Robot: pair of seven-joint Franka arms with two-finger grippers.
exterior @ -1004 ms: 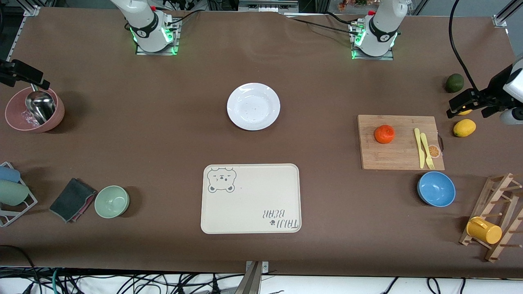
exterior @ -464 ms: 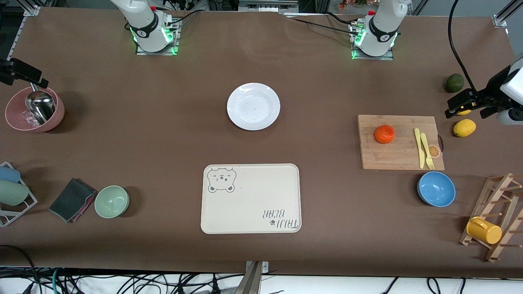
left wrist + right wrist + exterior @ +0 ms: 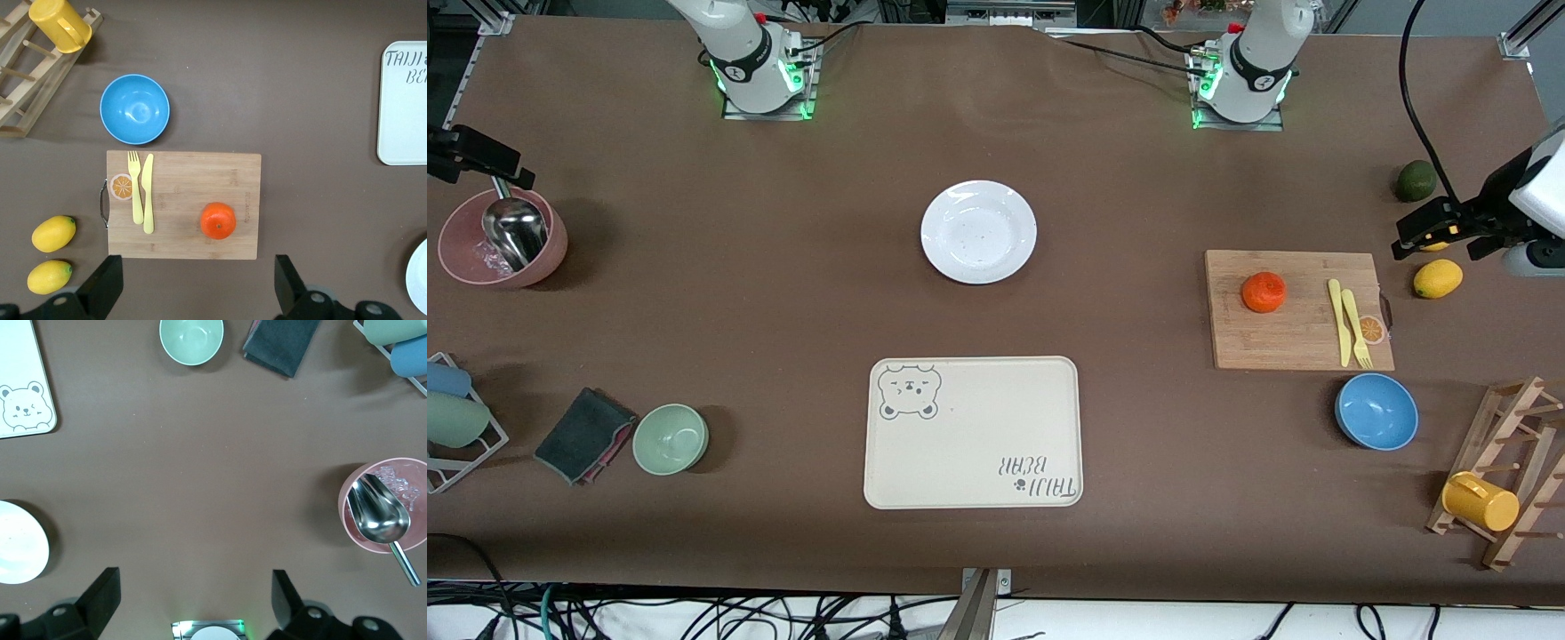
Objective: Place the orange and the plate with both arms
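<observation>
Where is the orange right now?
The orange sits on the wooden cutting board toward the left arm's end, beside the yellow cutlery.

A bright orange-red orange point(image 3: 1264, 292), a glossy white plate point(image 3: 978, 232) and a cream bear-printed tray point(image 3: 973, 433) are seen.

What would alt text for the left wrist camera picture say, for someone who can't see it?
An orange sits on a wooden cutting board beside a yellow fork and knife, seen from above, with the left hand open and high over the table. Around the board lie a blue bowl and two lemons.
</observation>
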